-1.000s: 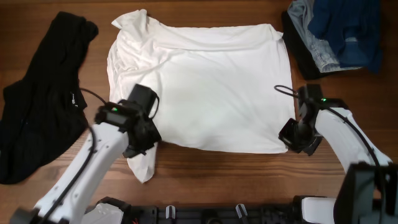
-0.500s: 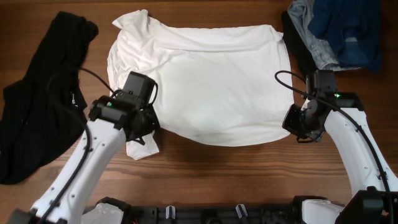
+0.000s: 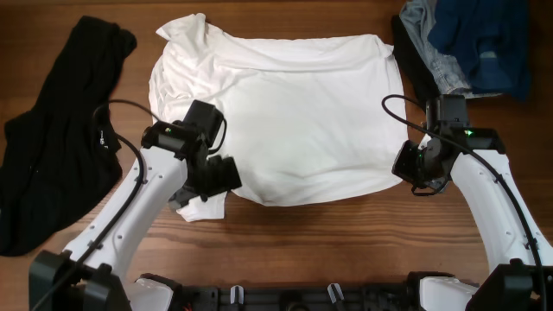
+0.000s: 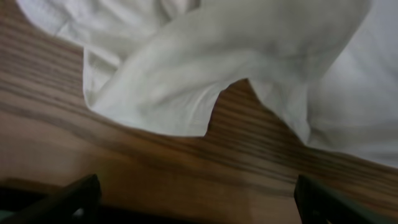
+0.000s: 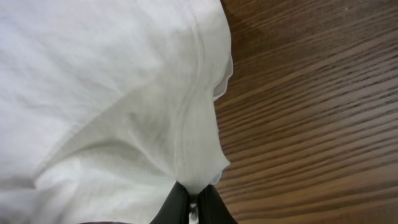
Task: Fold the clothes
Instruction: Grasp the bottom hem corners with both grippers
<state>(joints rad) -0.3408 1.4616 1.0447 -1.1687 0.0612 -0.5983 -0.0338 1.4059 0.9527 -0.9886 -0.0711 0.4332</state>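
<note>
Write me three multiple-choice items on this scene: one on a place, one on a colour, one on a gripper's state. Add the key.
1. Where does the black garment lie relative to the white T-shirt?
A. on top of it
B. apart from it, on the robot's left
C. apart from it, on the robot's right

2. What colour is most of the heap of clothes at the far right corner?
A. blue
B. red
C. yellow

3. What state is the right gripper in?
A. wide open
B. shut on nothing
C. shut on the white T-shirt's edge

Key:
1 B, the overhead view shows a gap between them.
2 A, denim and blue cloth show there.
3 C, the right wrist view shows the hem pinched between its fingers.
</note>
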